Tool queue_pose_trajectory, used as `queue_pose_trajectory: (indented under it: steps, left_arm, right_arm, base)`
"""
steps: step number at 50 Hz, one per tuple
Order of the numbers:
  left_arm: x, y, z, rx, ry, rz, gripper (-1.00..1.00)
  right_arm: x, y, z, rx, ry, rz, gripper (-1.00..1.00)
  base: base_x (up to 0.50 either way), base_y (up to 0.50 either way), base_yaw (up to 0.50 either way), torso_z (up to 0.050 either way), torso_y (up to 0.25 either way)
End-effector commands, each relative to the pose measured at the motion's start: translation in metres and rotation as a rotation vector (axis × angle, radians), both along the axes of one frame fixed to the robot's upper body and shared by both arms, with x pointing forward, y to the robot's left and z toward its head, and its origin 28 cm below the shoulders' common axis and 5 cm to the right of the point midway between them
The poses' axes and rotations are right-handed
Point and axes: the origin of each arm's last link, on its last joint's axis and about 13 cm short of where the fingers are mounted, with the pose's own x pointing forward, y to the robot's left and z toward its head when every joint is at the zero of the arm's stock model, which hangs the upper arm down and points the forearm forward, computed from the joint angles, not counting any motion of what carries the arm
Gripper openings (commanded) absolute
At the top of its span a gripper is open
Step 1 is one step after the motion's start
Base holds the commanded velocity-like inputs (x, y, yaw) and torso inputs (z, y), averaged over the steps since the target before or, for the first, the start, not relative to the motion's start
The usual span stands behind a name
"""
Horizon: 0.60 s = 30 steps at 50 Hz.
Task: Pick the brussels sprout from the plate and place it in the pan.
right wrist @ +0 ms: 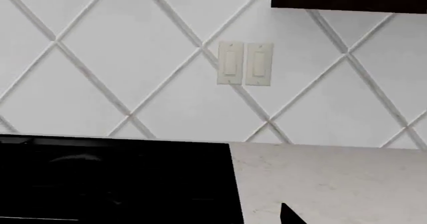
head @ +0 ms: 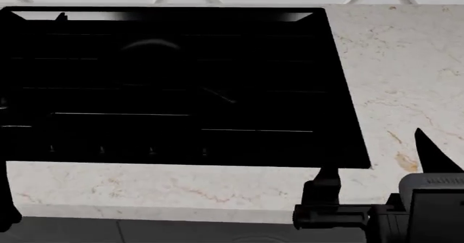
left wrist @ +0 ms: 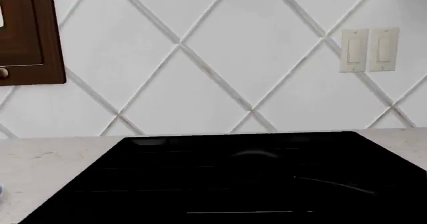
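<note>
Pan (head: pixel 152 63): sitting on the black cooktop (head: pixel 290 91), only its faint rim showing. Right gripper (head: pixel 435 150): showing partly at the counter (head: pixel 392 80) edge, claw state impossible to tell. Left gripper: lying out of view.

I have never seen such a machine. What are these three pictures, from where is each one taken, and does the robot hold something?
This is a simulated kitchen robot with two arms. One picture looks down from its head; the other two come from cameras near each gripper. The black rectangle is a cooktop set in a pale stone counter. The faint curved line and thin streak on it are the rim and handle of a dark pan. Behind is a tiled wall with two light switches. The right arm shows at the lower edge. No sprout or plate shows clearly, and nothing is seen held.
</note>
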Motion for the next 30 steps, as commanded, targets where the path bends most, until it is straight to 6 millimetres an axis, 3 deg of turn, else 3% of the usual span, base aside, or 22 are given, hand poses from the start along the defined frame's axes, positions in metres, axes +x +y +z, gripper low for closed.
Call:
queue_pose_trajectory:
  steps: [1,30]
  left_arm:
    - [-0.013,0.002,0.008,0.062,0.018,0.005,1.00]
    - [-0.005,-0.006,-0.005,0.052,0.061,-0.027,1.00]
  right_arm:
    - [-0.010,-0.001,0.011,-0.050,-0.026,0.005,1.00]
    - [-0.005,-0.004,0.004,-0.021,0.018,0.033,1.00]
  base:
    - [0.00,0.50,0.00,0.000,0.000]
    - [0.00,0.50,0.00,0.000,0.000]
